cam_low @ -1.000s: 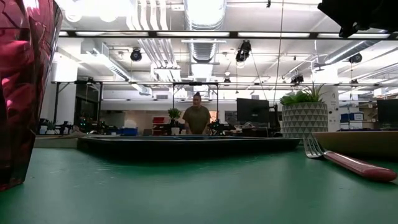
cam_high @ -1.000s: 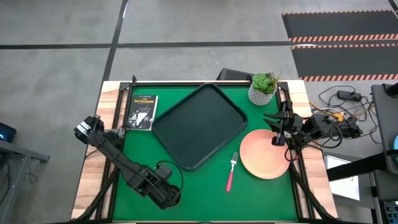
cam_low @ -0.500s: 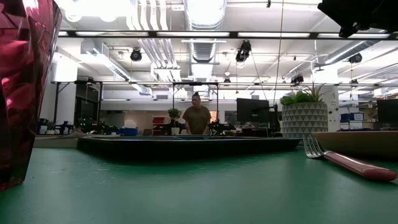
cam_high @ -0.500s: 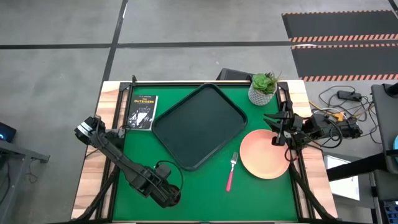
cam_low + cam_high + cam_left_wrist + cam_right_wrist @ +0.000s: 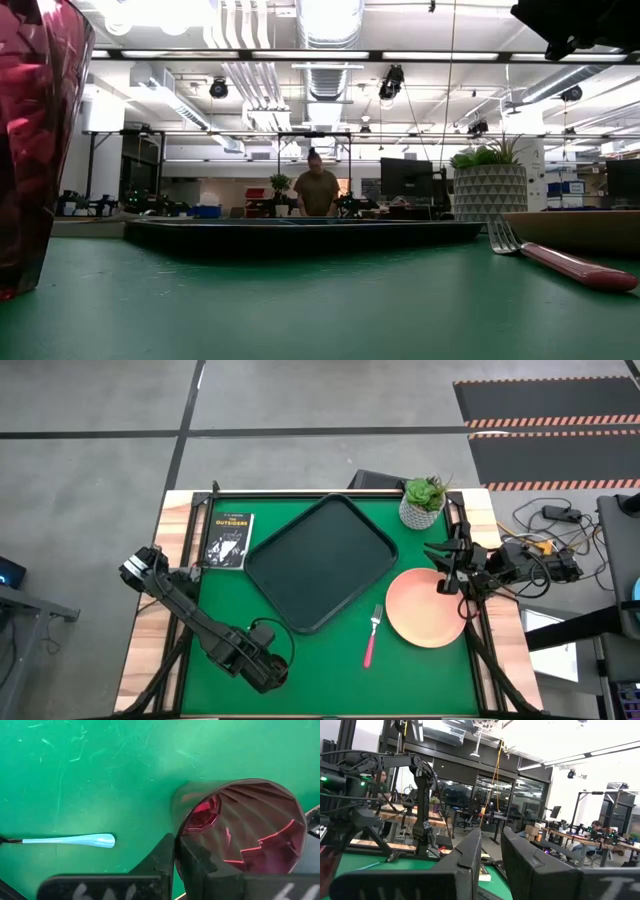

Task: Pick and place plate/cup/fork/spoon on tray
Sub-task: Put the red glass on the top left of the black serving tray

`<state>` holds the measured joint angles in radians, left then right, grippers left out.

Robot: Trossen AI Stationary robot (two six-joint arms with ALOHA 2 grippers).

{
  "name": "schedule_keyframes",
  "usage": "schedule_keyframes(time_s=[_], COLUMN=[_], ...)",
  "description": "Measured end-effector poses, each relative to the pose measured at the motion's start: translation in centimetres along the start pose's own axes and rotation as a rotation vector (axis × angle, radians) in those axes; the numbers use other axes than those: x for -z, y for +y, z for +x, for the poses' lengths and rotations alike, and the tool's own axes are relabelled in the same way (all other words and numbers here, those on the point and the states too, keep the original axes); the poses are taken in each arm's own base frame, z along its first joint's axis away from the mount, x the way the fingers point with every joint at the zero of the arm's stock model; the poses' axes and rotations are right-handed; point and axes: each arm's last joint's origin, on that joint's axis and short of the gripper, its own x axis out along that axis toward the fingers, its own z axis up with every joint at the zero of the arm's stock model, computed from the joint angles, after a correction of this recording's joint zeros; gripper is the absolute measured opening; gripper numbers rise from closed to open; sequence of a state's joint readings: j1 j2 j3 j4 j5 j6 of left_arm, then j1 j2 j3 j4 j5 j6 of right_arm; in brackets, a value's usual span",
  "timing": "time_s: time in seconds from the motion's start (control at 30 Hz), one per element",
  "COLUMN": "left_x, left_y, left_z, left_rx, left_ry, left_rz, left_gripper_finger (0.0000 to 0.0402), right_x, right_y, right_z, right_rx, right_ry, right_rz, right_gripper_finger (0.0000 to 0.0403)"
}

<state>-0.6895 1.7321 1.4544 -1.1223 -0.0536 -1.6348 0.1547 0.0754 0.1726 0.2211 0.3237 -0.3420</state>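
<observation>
The maroon cup [image 5: 240, 830] stands mouth up on the green table at the near left, and fills the left edge of the low view as the cup [image 5: 35, 150]. My left gripper [image 5: 176, 844] is shut on its wall; from above, the gripper [image 5: 268, 672] hides the cup. The blue-handled spoon [image 5: 70, 840] lies flat on the table beside the cup. The peach plate [image 5: 425, 607] and the pink-handled fork [image 5: 372, 635] lie on the table right of the black tray [image 5: 320, 560]. My right gripper [image 5: 445, 570] waits above the plate's far right edge, its fingers slightly apart with nothing between them. My left gripper pinches the cup's wall at the rim [image 5: 175, 820], one finger [image 5: 165, 857] outside and the other finger [image 5: 197, 865] inside the cup. The fingers come from above, pointing down. The cup is upright, and its base looks to be on the table.
A small black book [image 5: 228, 540] lies at the far left, and a white pot with a green plant [image 5: 423, 502] stands at the far right. A person [image 5: 317, 190] stands in the room beyond the table.
My left gripper has shifted slightly toward the table's left edge, and the cup has moved a little with it. My right arm has kept still.
</observation>
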Motion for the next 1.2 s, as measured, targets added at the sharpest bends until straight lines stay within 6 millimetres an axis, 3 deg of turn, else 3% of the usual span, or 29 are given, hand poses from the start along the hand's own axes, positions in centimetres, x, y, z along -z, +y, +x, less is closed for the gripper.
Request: schedule_keyframes(time_s=[0.3,0.47,0.8,0.97,1.2], left_x=[-0.1,-1.2,-9.0,-13.7,-18.9], left_y=[-0.1,0.3,4.3,6.7,10.2], left_z=[-1.7,-3.7,-7.8,-7.7,-6.9], left_rx=[0.077,0.145,0.101,-0.012,-0.114], left_ry=[-0.004,-0.15,-0.49,-0.51,-0.376], left_rz=[0.0,0.025,-0.097,-0.115,-0.142], left_gripper_finger=[0.0001,0.0001,0.0,0.0,0.0], right_x=[0.0,0.0,0.0,0.0,0.1], right_y=[0.0,0.0,0.0,0.0,0.0], right_z=[0.0,0.0,0.0,0.0,0.0], right_rx=[0.0,0.0,0.0,-0.001,-0.002], right_ry=[0.001,0.003,0.003,0.003,0.007], right_rz=[-0.002,-0.011,-0.011,-0.01,-0.01], right_gripper_finger=[0.0063,0.0063,0.0063,0.0063,0.0063])
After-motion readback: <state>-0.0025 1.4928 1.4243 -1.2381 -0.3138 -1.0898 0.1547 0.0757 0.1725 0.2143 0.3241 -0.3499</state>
